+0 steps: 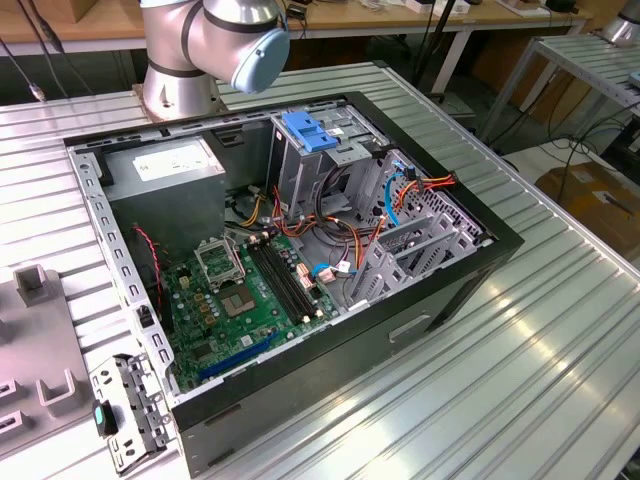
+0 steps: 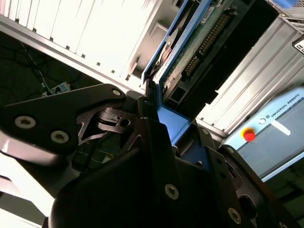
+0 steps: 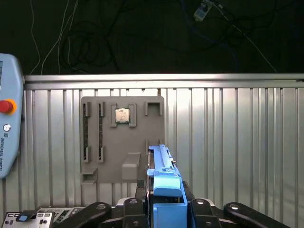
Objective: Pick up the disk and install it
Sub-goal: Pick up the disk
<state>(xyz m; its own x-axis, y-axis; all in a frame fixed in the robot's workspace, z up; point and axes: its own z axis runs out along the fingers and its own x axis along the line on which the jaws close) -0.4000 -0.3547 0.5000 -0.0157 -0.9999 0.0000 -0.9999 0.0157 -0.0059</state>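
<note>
Exterior view first: the open computer case [image 1: 300,260] lies on the ribbed metal table [image 1: 520,350], and there is free table along its side toward the exterior view's right. The arm [image 1: 205,45] is cut off by the upper edge. Inside the case, the metal cage [image 1: 330,165] with the blue latch [image 1: 310,130] stands at the far wall, with cables [image 1: 345,235] crowded just beside it.

In the first wrist view we see the gripper [image 3: 165,197] clamped on the disk [image 3: 160,164]. It is held edge-on, with the blue side rail [image 3: 166,185] toward the camera. The grey tray [image 3: 123,142] lies on the table beyond it, with bare table beside. The teach pendant [image 3: 7,114] is cut by the frame edge.

In the second wrist view the green circuit board [image 2: 199,42] of the disk faces us. Its far end is cut off, and we cannot make out the fingertips behind the rail.
</note>
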